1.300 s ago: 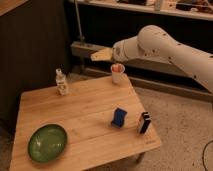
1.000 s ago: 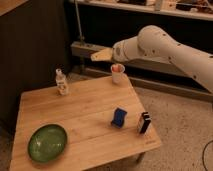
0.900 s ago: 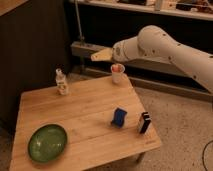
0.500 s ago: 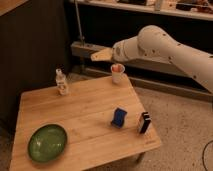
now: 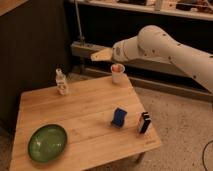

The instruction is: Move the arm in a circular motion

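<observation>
Your gripper (image 5: 102, 54), a flat tan wedge, hangs in the air over the table's (image 5: 85, 112) far edge, pointing left; you cannot tell whether it is clenched or released. Behind it the arm (image 5: 165, 47), thick, white and dotted with dark holes, reaches in from the right. On the table: a white cup (image 5: 117, 73) at the far right corner, a clear bottle (image 5: 61, 82) near the far left corner, a green bowl (image 5: 47, 142) at the near left corner, a blue sponge (image 5: 119, 117) and a dark box (image 5: 144, 122) by the right edge.
</observation>
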You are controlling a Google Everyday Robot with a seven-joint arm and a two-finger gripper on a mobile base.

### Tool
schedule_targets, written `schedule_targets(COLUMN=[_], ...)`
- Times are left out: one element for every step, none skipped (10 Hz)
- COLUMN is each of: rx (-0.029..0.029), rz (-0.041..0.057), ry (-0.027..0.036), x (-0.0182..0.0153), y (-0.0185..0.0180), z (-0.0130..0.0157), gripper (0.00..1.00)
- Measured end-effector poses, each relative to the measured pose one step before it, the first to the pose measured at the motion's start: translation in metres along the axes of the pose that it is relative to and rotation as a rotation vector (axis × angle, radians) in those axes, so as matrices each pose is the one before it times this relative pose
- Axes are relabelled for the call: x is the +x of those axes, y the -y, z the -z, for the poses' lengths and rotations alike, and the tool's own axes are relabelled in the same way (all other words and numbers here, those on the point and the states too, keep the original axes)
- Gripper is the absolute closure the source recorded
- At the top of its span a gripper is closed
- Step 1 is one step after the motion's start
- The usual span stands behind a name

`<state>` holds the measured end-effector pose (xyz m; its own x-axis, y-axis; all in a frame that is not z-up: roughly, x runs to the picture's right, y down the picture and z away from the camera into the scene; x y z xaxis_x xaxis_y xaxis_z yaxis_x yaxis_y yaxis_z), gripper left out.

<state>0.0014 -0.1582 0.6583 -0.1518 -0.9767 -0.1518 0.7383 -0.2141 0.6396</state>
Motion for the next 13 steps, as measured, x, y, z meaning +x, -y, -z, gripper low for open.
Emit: schedule_targets(rx=[0.00010, -0.00007, -0.00009, -0.00292, -0.00640, -0.00906, -0.01669, -0.02379, -0.00123, -0.00264, -0.00191, 0.00021, 0.00003], rz=[-0.00002, 0.00008, -0.00005, 0.00141, 0.00056, 0.00567, 0.01192, 0.00319, 0.00122, 0.00089, 0.00877, 0.01652, 0.01044], ry=[0.00000, -0.00007, 0.00028, -0.00406, -0.00258, 0.00309, 0.01981, 0.03239, 0.02308, 0.01989, 0.02839, 0.03916, 0.03044], x=[0.00000, 0.00006, -0.00032, -0.00019, -0.00352, -0.00428, -0.00553, -0.00649, -0.00564, -0.00791, -0.00919, -0.00958, -0.00888], y=[0.00004, 0.00002, 0.00002, 0.00063, -0.00104, -0.00134, 0.00050, 0.00170, 0.00210, -0.00107, 0.00690, 0.01193, 0.00890], z=[-0.00001, 0.00008, 0.00007, 0.00136, 0.00436, 0.00550, 0.00308, -0.00295, -0.00483, -0.00174, -0.00360, -0.00584, -0.00358], gripper=[0.20, 0.20, 0.20, 0.20, 0.20, 0.20, 0.20, 0.20, 0.20, 0.20, 0.20, 0.20, 0.20])
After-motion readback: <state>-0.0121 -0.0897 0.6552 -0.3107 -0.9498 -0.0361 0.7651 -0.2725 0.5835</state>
